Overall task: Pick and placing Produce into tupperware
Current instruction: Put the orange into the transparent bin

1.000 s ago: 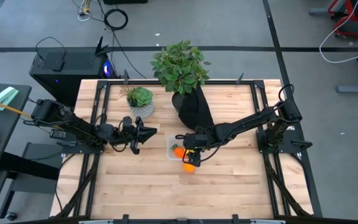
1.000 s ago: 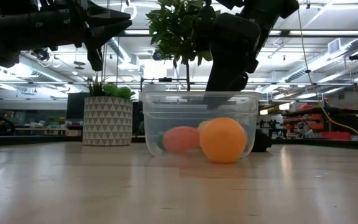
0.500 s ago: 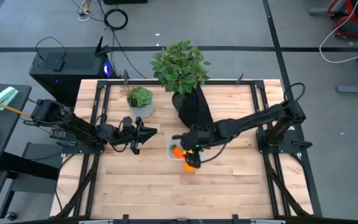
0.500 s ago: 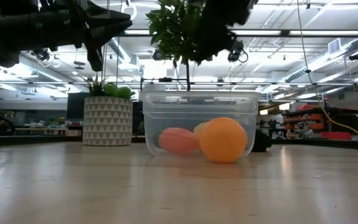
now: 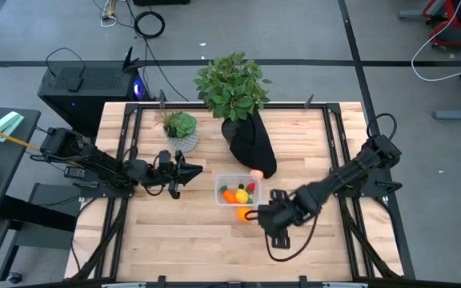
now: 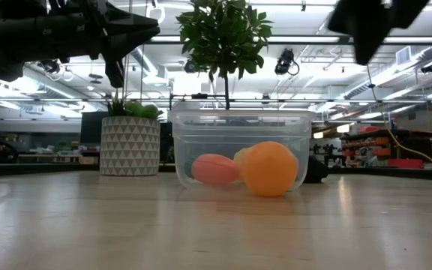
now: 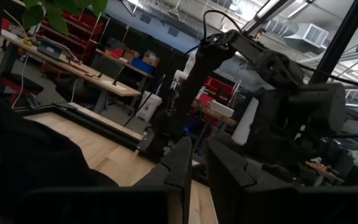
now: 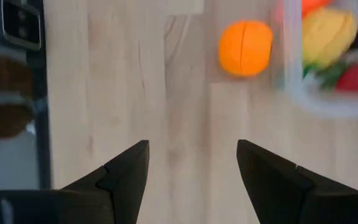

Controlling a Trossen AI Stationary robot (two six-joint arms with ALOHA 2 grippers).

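In the high view, the tupperware (image 5: 238, 190) is seen at the table's centre, with a carrot (image 5: 227, 195), a yellow piece (image 5: 241, 194) and a red strawberry (image 5: 251, 188) inside it. An orange (image 5: 243, 214) lies on the wood at the container's 6 o'clock, just beside its wall. A peach-coloured ball (image 5: 256, 174) is seen at its 1 o'clock, against a black bag (image 5: 253, 144). The right gripper (image 5: 264, 217) hangs at the orange's 3 o'clock; the left gripper (image 5: 192, 169) waits at the container's 9 o'clock, near a white patterned pot (image 5: 182, 140).

In the low view, the orange (image 6: 269, 169) is shown in front of the clear container (image 6: 238, 146), with a pinkish-orange piece (image 6: 214, 169) behind the wall; both grippers' fingertips are shown.

In the left wrist view, the fingers (image 7: 180, 163) are seen pressed nearly together, nothing between them.

In the right wrist view, the fingers (image 8: 126, 168) are seen spread apart over bare wood, empty, with the orange (image 8: 246, 48) beyond them, outside the container's edge (image 8: 294, 62).
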